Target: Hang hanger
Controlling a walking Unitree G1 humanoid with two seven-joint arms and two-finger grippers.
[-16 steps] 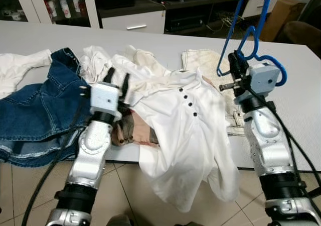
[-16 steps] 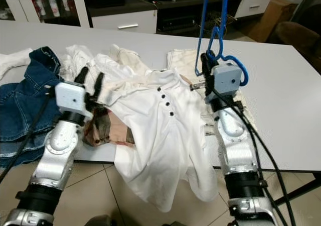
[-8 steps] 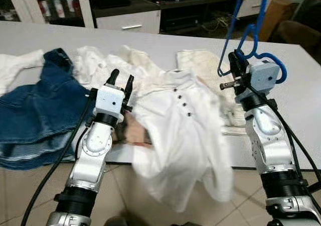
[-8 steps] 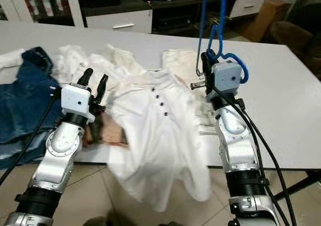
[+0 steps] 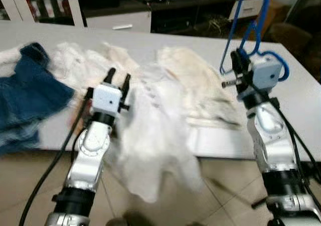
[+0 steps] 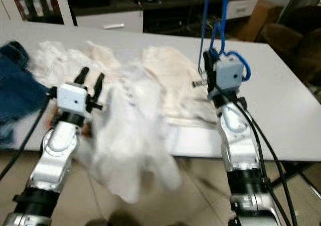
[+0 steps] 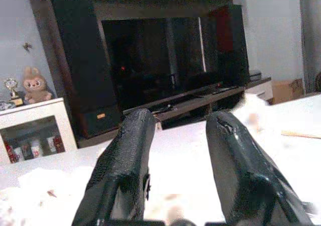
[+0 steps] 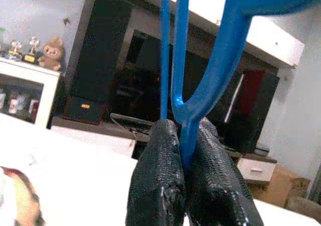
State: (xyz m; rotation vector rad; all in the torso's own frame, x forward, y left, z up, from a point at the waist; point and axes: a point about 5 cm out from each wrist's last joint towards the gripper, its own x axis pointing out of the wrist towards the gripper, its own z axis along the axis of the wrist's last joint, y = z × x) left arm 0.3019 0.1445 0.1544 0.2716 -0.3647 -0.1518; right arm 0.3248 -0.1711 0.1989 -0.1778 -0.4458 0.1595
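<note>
The blue hanger (image 5: 249, 30) is pinched tight by the right gripper (image 5: 235, 65) at upper right. The left gripper (image 5: 117, 79) is held open, empty.

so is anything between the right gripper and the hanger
No, nothing visible. The right gripper is already shut on the blue hanger, held up above the table; the wrist view shows both fingers pressed against its stem. The left gripper is open over the white clothes.

Your right gripper (image 8: 186, 178) is raised, fingers pinched together. Your left gripper (image 7: 175, 171) points forward, fingers spread apart.
</note>
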